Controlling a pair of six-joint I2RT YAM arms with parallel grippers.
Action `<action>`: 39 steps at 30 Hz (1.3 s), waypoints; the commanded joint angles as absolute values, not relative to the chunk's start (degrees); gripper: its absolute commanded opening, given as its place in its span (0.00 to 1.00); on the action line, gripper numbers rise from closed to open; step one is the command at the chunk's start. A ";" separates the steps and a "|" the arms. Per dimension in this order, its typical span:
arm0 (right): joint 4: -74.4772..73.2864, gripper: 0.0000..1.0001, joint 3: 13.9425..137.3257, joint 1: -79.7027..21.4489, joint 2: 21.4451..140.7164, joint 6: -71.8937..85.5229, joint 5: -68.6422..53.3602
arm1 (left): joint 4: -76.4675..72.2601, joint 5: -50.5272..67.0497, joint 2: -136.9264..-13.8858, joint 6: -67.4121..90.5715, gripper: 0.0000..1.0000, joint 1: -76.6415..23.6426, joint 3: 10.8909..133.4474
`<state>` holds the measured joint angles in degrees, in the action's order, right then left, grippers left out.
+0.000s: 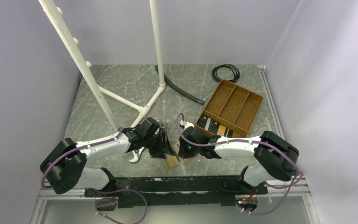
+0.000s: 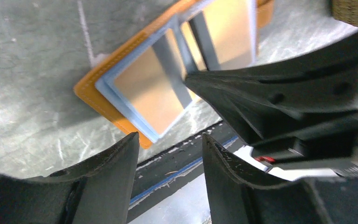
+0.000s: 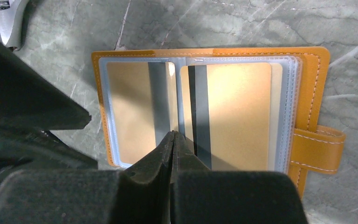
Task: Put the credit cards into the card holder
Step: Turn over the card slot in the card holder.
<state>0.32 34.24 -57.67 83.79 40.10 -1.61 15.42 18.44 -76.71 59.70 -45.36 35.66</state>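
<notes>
At the near edge of the table [image 1: 121, 93], between the two arms, the holder [image 3: 177, 88] lies open and flat, with its strap to the right in the right wrist view. Two of its clear sleeves already carry cards [image 3: 233, 116]: one gold face with a grey stripe shows on the left page and one on the right page. So I judge a part of the work is done. Further away, the near end of the tray [image 1: 242, 109] seems to keep a few dark cards more, one partly white. The top view is too small there to count them, so these are probably what remains to be put in.

The right tool [image 3: 173, 136] has its fingers pressed together with no gap, and nothing shows between them. Its tip rests on the middle fold of the holder, between the two pages, as if to keep it open. The left tool [image 2: 170, 137] hangs just beside the left edge of the holder. Its fingers are spread and it holds nothing and touches nothing.
</notes>
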 commanded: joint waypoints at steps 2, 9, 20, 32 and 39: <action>-1.67 0.00 33.16 -57.62 84.74 39.29 -1.01 | 17.44 16.27 -75.03 59.31 0.57 -46.23 39.64; -1.99 0.00 33.64 -57.57 84.68 39.03 -1.32 | 15.26 16.65 -79.38 58.62 0.57 -46.23 39.38; -1.63 0.00 33.33 -57.56 84.53 39.28 -1.65 | 13.40 16.99 -82.70 58.04 0.58 -46.14 39.79; -0.56 0.00 32.88 -57.57 84.75 39.72 -2.36 | 13.45 16.35 -83.90 56.47 0.51 -46.14 42.01; -0.26 0.00 32.70 -57.57 84.96 39.90 -2.55 | 15.21 16.04 -82.10 55.81 0.43 -46.24 43.77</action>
